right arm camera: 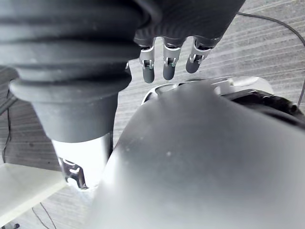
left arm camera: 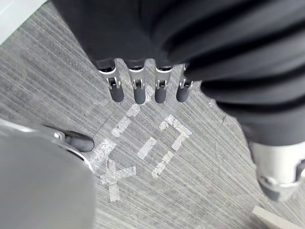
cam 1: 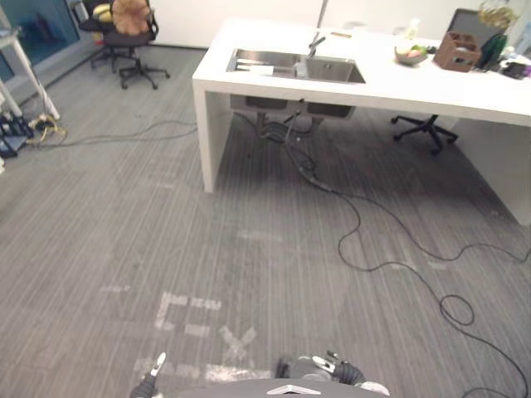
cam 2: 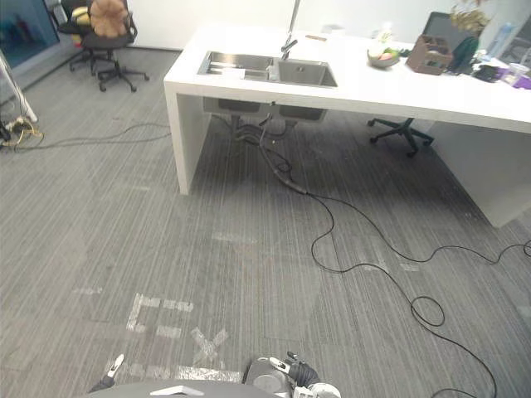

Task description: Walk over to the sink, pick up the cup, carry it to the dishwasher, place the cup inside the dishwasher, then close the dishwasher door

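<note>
Cup is in neither hand. Your left hand [left arm camera: 143,43] hangs with its fingers [left arm camera: 139,93] straight and loose, holding nothing, above grey carpet [left arm camera: 205,162] marked with pale tape strips [left arm camera: 151,149]. Your right hand [right arm camera: 186,19] hangs the same way, fingers [right arm camera: 165,64] relaxed and empty.

Outward from the hands, open floor lies between you and a white tabletop [cam 1: 398,87] well ahead. A steel sink [cam 1: 332,73] is set into its near left end, with a faucet [cam 1: 314,44] behind it. A pale shape [cam 1: 253,70] lies in the sink's left basin. At this range you cannot tell whether it is the cup, so its form and colour stay unknown.

The step in hand looks like the walk to the sink. To do it well, head for the tabletop's edge in front of the basins. Probably keep left of the black cable [cam 1: 322,186] trailing from under the sink across the floor, since it could catch a foot. Stop close enough to look down into the basins before reaching.
</note>
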You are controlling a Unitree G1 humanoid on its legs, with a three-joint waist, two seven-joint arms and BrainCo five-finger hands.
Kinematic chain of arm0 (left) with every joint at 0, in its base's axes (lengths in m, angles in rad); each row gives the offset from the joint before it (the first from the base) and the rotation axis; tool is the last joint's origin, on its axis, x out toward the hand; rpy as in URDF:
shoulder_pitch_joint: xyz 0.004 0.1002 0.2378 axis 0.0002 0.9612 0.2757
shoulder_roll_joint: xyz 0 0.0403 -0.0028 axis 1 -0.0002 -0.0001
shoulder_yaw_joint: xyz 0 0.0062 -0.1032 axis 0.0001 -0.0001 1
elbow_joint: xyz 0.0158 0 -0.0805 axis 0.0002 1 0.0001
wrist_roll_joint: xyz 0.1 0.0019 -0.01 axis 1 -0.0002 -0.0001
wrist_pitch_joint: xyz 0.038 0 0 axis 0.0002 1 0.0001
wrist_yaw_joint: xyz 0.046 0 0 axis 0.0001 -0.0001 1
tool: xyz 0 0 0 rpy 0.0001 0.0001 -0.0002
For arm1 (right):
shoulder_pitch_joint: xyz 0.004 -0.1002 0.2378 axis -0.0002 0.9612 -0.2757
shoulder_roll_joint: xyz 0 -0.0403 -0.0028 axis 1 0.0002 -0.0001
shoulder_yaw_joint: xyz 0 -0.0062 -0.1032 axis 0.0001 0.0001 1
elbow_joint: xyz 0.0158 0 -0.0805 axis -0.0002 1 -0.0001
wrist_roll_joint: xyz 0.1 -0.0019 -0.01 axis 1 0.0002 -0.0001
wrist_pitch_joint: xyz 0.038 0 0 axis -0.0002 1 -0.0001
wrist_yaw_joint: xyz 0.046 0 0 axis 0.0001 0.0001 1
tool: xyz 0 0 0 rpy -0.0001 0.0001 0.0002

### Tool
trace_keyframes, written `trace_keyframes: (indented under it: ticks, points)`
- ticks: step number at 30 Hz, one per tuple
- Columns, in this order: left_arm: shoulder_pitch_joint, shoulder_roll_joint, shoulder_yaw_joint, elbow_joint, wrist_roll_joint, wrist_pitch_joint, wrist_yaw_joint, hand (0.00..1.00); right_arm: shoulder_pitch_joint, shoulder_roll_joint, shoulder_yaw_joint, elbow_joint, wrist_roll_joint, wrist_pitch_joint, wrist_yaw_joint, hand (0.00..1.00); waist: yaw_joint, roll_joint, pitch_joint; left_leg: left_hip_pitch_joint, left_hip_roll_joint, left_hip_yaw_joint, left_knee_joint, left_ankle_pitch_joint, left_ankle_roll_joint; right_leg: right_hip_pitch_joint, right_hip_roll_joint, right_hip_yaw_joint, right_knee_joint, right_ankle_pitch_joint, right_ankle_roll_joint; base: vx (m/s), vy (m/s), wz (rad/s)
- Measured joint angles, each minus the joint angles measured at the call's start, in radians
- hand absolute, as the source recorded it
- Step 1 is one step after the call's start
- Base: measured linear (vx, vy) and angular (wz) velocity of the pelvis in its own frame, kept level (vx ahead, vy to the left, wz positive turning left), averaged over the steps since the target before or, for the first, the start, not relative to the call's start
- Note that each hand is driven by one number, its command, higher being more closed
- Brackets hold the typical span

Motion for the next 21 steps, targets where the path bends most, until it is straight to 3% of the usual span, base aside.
trace_keyframes:
  ticks: [1, 4, 5, 6, 7, 8, 9, 10, 12, 13, 14, 15, 16, 18, 20, 21]
  points:
    - [-0.012, -0.006, 0.015, -0.007, 0.000, 0.000, -0.005, 0.00, 0.000, 0.007, -0.008, -0.003, 0.017, 0.001, 0.007, 0.00, -0.003, -0.007, 0.009, 0.005, 0.005, -0.006, 0.000, -0.014, -0.015, -0.032, 0.004, 0.025, -0.073, 0.061, 0.003, 0.30, -0.135, 0.19]
    - [-0.021, -0.024, 0.028, -0.030, -0.004, -0.001, -0.022, 0.00, 0.004, 0.025, -0.020, -0.021, 0.044, 0.002, 0.011, 0.00, -0.011, -0.028, 0.028, 0.032, 0.006, -0.036, 0.037, -0.076, -0.045, -0.054, -0.008, 0.103, -0.090, 0.083, 0.001, 0.30, -0.183, 0.31]
    - [-0.025, -0.032, 0.049, -0.034, -0.003, -0.007, -0.033, 0.00, 0.023, 0.031, -0.029, -0.030, 0.047, 0.003, 0.013, 0.00, -0.010, -0.035, 0.029, 0.041, 0.010, -0.057, 0.095, -0.135, -0.065, -0.048, -0.017, 0.124, -0.053, 0.059, -0.023, 0.47, -0.282, 0.42]
    - [-0.023, -0.036, 0.059, -0.032, 0.001, -0.011, -0.038, 0.00, 0.039, 0.033, -0.033, -0.037, 0.056, 0.013, 0.028, 0.00, -0.008, -0.035, 0.032, 0.058, 0.023, -0.071, 0.140, -0.190, -0.090, -0.046, -0.018, 0.133, 0.006, 0.086, -0.051, 0.58, -0.342, 0.40]
    - [-0.022, -0.042, 0.058, -0.030, 0.006, -0.011, -0.038, 0.00, 0.039, 0.026, -0.035, -0.039, 0.058, 0.019, 0.038, 0.00, -0.013, -0.031, 0.033, 0.062, 0.040, -0.082, 0.157, -0.214, -0.102, -0.057, -0.011, 0.127, 0.058, 0.091, -0.056, 0.56, -0.306, 0.30]
    - [-0.024, -0.057, 0.056, -0.029, 0.017, -0.011, -0.038, 0.00, 0.038, 0.007, -0.051, -0.040, 0.070, 0.020, 0.050, 0.00, -0.017, 0.010, 0.021, 0.077, 0.087, -0.089, 0.175, -0.249, -0.119, -0.085, 0.019, 0.112, 0.173, 0.026, -0.076, 0.56, -0.282, 0.16]
    - [-0.016, -0.078, 0.056, -0.027, 0.030, -0.011, -0.038, 0.00, 0.036, -0.008, -0.058, -0.039, 0.074, 0.024, 0.045, 0.00, -0.014, 0.036, 0.013, 0.092, 0.121, -0.103, 0.194, -0.260, -0.132, -0.118, 0.041, 0.100, 0.271, -0.064, -0.094, 0.58, -0.275, 0.05]
    - [-0.019, -0.081, 0.057, -0.030, 0.039, -0.011, -0.038, 0.00, 0.030, -0.008, -0.061, -0.039, 0.074, 0.027, 0.045, 0.00, -0.014, 0.038, 0.012, 0.092, 0.125, -0.111, 0.217, -0.258, -0.134, -0.126, 0.044, 0.099, 0.313, -0.092, -0.098, 0.58, -0.279, -0.13]
    - [-0.020, -0.084, 0.061, -0.031, 0.108, -0.020, -0.029, 0.00, 0.028, -0.010, -0.068, -0.042, 0.073, 0.049, 0.043, 0.00, -0.020, 0.049, 0.003, 0.015, 0.159, -0.126, 0.466, -0.221, -0.143, -0.073, 0.079, 0.090, 0.324, -0.175, -0.121, 0.57, -0.304, -0.14]
    - [-0.021, -0.084, 0.061, -0.034, 0.128, -0.023, -0.024, 0.00, 0.028, -0.010, -0.068, -0.045, 0.073, 0.054, 0.043, 0.00, -0.025, 0.051, 0.002, -0.032, 0.170, -0.137, 0.583, -0.189, -0.154, -0.040, 0.094, 0.089, 0.296, -0.183, -0.121, 0.55, -0.277, -0.06]
    - [-0.018, -0.085, 0.062, -0.043, 0.158, -0.031, -0.019, 0.00, 0.030, -0.012, -0.064, -0.048, 0.073, 0.060, 0.041, 0.00, -0.027, 0.053, 0.002, -0.113, 0.200, -0.139, 0.767, -0.114, -0.166, 0.025, 0.118, 0.089, 0.235, -0.182, -0.132, 0.57, -0.216, -0.03]
    - [-0.004, -0.086, 0.062, -0.073, 0.193, -0.040, -0.016, 0.00, 0.028, -0.019, -0.054, -0.050, 0.071, 0.062, 0.039, 0.00, -0.025, 0.062, 0.003, -0.213, 0.252, -0.104, 1.012, -0.118, -0.164, 0.120, 0.163, 0.090, 0.142, -0.173, -0.152, 0.71, -0.227, -0.08]
    - [0.005, -0.087, 0.067, -0.101, 0.217, -0.050, -0.014, 0.00, 0.026, -0.021, -0.049, -0.051, 0.070, 0.061, 0.039, 0.00, -0.017, 0.062, 0.007, -0.279, 0.275, -0.083, 1.151, -0.135, -0.141, 0.198, 0.189, 0.096, 0.077, -0.174, -0.166, 0.60, -0.154, -0.09]
    - [0.011, -0.091, 0.076, -0.170, 0.298, -0.078, 0.015, 0.00, 0.029, -0.020, -0.033, -0.040, 0.072, 0.063, 0.023, 0.00, 0.010, 0.045, 0.016, -0.435, 0.232, -0.078, 1.258, -0.176, -0.118, 0.331, 0.198, 0.103, -0.016, -0.171, -0.166, 0.54, -0.112, -0.23]
    - [0.010, -0.097, 0.070, -0.238, 0.370, -0.110, 0.050, 0.00, 0.012, -0.027, -0.014, -0.039, 0.076, 0.077, 0.002, 0.00, 0.052, 0.045, 0.027, -0.541, 0.187, -0.020, 1.157, -0.214, -0.111, 0.399, 0.194, 0.156, -0.053, -0.173, -0.166, 0.49, -0.024, -0.80]
    - [0.006, -0.093, 0.054, -0.261, 0.408, -0.126, 0.080, 0.00, -0.010, -0.018, -0.015, -0.041, 0.097, 0.086, 0.001, 0.00, 0.063, 0.037, 0.040, -0.570, 0.158, 0.042, 0.996, -0.215, -0.101, 0.438, 0.177, 0.192, -0.062, -0.183, -0.150, 0.63, 0.083, -1.08]
